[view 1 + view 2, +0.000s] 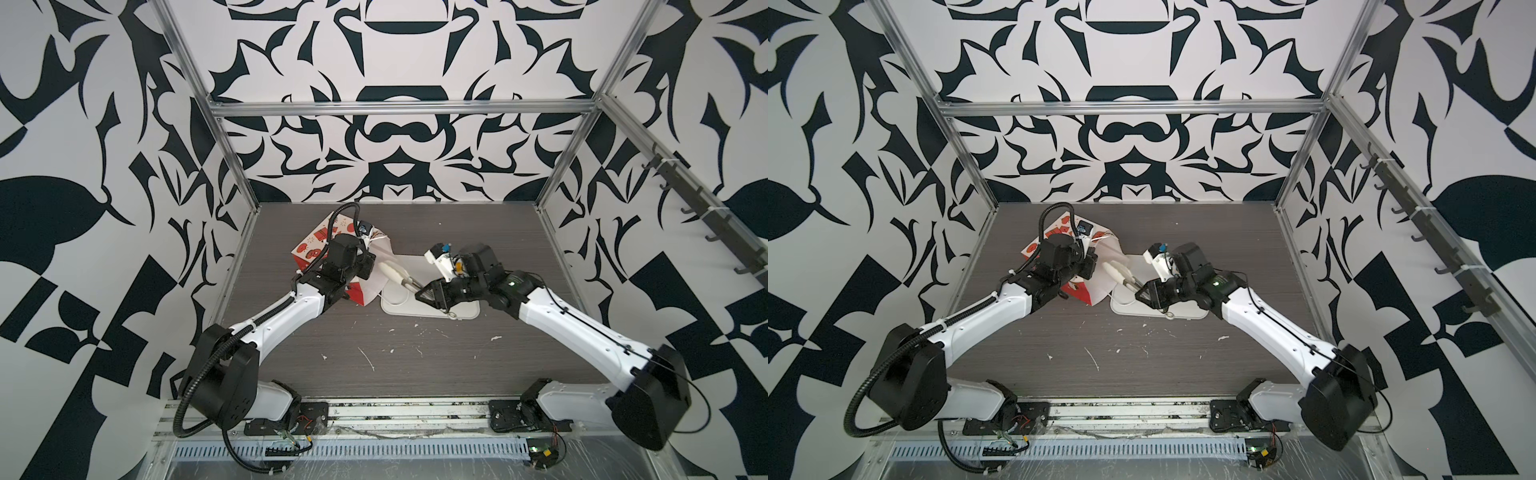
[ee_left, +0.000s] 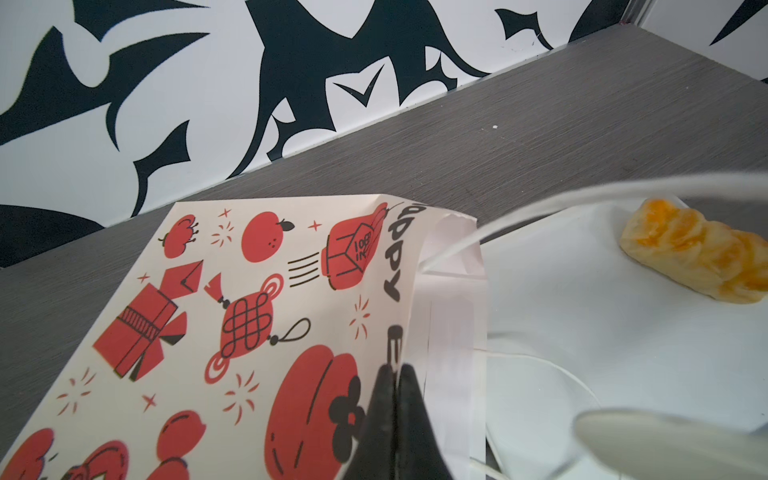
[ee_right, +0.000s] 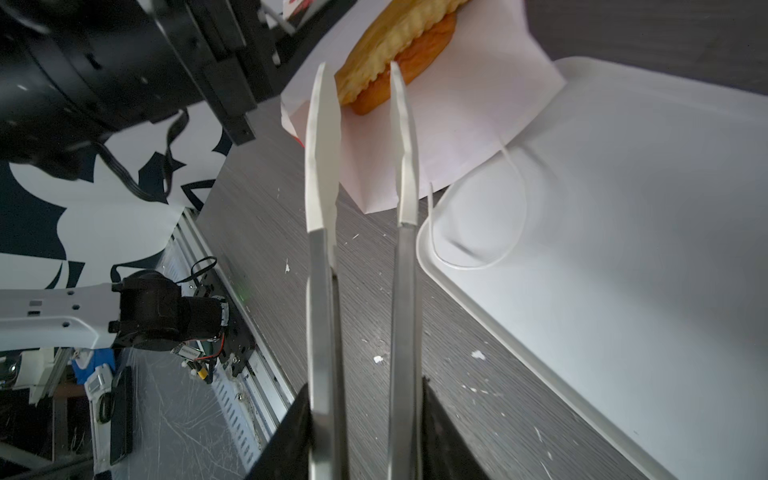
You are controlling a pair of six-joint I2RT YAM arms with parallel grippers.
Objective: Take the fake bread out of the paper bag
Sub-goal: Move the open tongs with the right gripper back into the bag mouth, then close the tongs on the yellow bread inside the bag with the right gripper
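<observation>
Fake bread in sight: a crimped, brown-orange piece lies on the white lining just inside the mouth of the paper bag. It is not out yet. Your left wrist view shows a glossy yellow-orange piece on the white tray. That's a second one.

The bag lies on its side on the surface, with its mouth facing about 4 o'clock in both top views. Its lower lip and a cord handle are draped over the 10 o'clock corner of the white tray.

Your left claw is closed tight, pinching the bag's upper lip and holding the mouth agape. Your right claw is clamped on a pair of tongs. Their white tips stand apart, aimed right at the pastry. Touching it or not, I can't call it from here.

So this is the reach-in step, and likely not the first piece, since one already sits on the tray. Next, ease the tips either side of the bread and squeeze, then draw back toward 4 o'clock and over the tray. Hold that left pinch firm so the lip doesn't flop onto the tongs.
</observation>
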